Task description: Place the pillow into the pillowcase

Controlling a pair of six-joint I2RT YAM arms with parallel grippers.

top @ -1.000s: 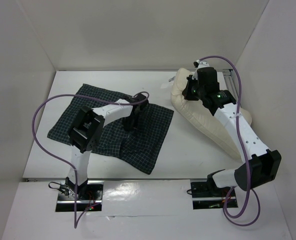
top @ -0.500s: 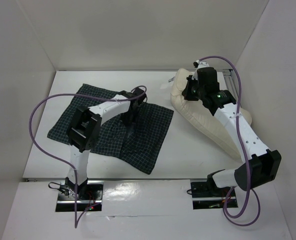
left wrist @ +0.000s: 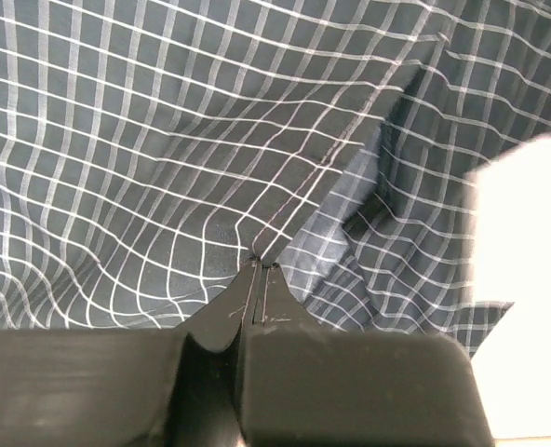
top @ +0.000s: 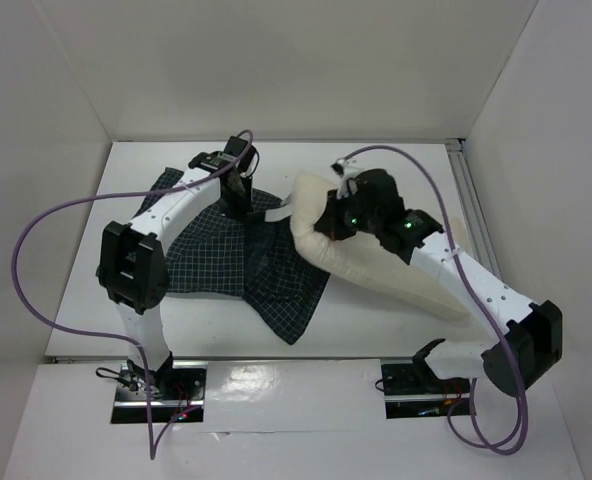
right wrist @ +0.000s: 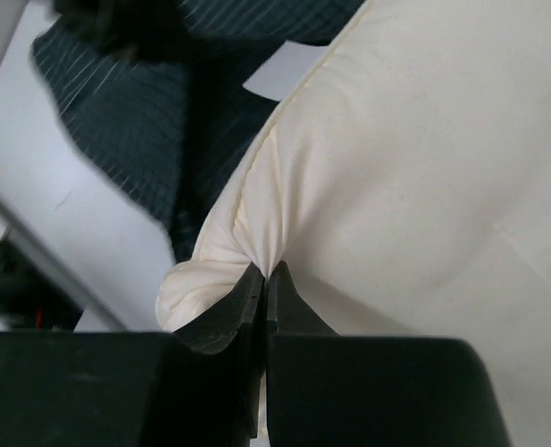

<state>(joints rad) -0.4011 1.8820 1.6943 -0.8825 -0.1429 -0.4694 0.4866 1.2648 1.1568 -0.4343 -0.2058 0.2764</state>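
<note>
Nearest the arm bases, one corner of the pillowcase [top: 286, 320] points to 6 o'clock on the white table [top: 376, 330]. It is thin dark cloth with small white squares, flat and a bit wrinkly.

Just past it, at 3 o'clock of the cloth, lies the pillow [top: 376, 275]. It is cream, fat, soft and long. A second ago it sat by the right wall, its end right beside the cloth. Now it has been pulled to the middle, and its end is held up above the cloth's edge. The right fingers [right wrist: 264, 279] are squeezed tight on a little bunch of pillow cloth near that end.

Farthest away, at 12 o'clock of the cloth, the left fingers [left wrist: 260, 275] have moved from the middle of the pillowcase to its far edge. They are pinched tight on a seam, and a dark gap shows beside it.

I think that gap is the mouth, so the pillow is almost ready to go in.
</note>
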